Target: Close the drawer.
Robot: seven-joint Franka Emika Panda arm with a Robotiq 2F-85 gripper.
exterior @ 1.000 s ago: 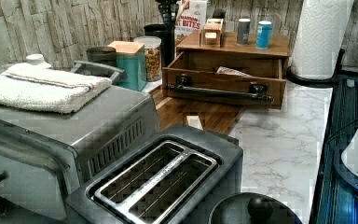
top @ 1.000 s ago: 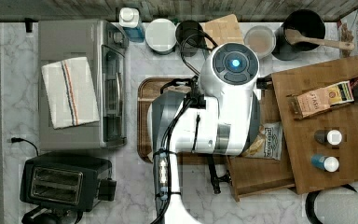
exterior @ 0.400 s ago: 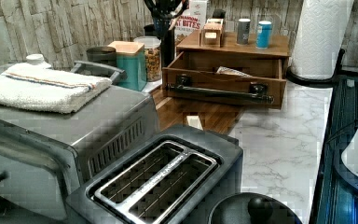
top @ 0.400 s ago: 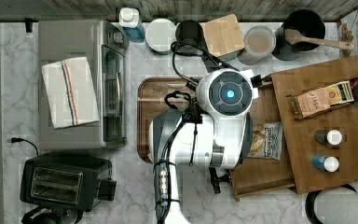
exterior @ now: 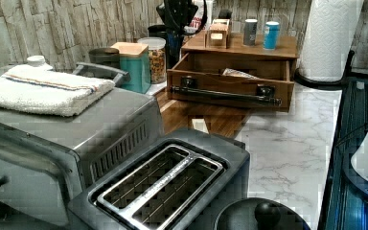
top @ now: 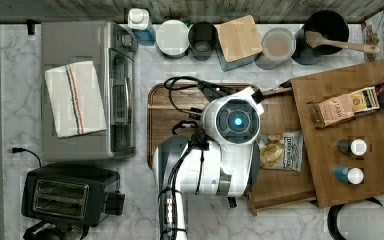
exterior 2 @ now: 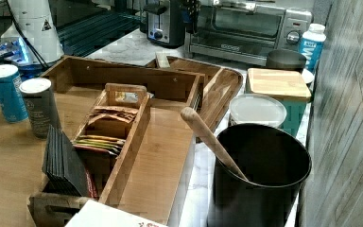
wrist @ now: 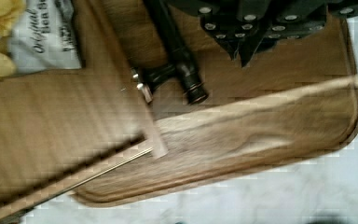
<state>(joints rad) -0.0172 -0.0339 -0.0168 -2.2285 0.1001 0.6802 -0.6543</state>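
The wooden drawer (top: 280, 186) stands pulled out of its cabinet toward the top view's left, with a chip bag (top: 280, 151) lying in it. Its front (exterior: 230, 87) carries a black bar handle (exterior: 223, 94). My arm's wrist (top: 237, 120) hangs over the drawer's front edge and the tray. In the wrist view the gripper (wrist: 243, 49) is shut and holds nothing. It hovers just off one end of the handle (wrist: 179, 51), near the drawer's corner (wrist: 154, 142). In the left view the gripper (exterior: 181, 13) sits above the drawer's left end.
A darker rounded tray (top: 166, 125) lies in front of the drawer. The cabinet top (top: 375, 170) carries a tea box (top: 345, 106) and two small jars. Canisters and a utensil pot (top: 325, 30) line the back wall. A toaster oven (top: 87, 90) and toaster (top: 65, 192) stand on the top view's left.
The arm has swung away from the back canisters toward the top view's bottom, over the drawer front. In the left view the gripper has come down into the picture.
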